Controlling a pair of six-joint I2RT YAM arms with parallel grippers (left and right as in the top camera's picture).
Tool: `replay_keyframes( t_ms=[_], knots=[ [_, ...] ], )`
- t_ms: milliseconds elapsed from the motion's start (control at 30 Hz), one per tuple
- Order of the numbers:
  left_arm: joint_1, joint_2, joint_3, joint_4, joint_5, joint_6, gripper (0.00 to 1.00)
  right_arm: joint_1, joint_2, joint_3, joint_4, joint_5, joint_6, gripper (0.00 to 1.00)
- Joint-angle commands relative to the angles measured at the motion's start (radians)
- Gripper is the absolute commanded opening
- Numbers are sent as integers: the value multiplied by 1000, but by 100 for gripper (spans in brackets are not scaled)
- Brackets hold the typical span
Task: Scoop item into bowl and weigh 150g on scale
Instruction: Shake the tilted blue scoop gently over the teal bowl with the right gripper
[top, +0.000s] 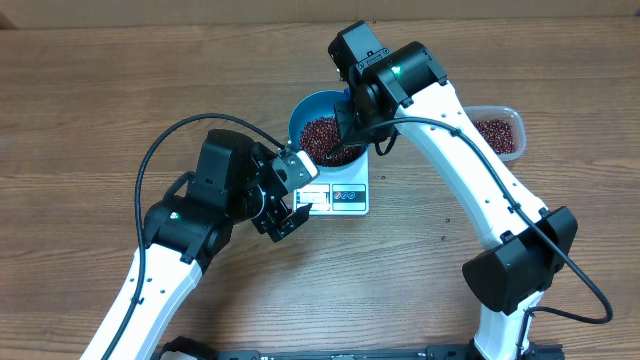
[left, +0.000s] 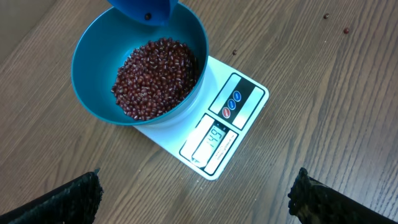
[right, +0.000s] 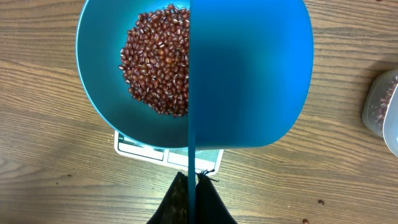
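A clear plastic tub (top: 497, 131) sits on the wooden table (top: 90, 90), to the right of a raised blue scoop (left: 144, 9).

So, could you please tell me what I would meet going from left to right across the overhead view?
In order: left gripper → blue bowl of beans → clear tub. The scale sits under the bowl, so I leave it out.

Likely a robotics lab workstation: left arm (top: 165, 228) and right arm (top: 482, 168) stand at a wood-grain table (top: 80, 120) bearing a digital scale (top: 342, 198).
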Motion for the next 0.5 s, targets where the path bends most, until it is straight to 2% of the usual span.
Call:
replay_keyframes(
  t_ms=[0,467],
  knots=[
    [5,3,27,0,8,-17,100,-2,-31,28,9,-6,-3,4],
    [5,3,27,0,8,-17,99,1,-31,28,8,5,-4,4]
  ],
)
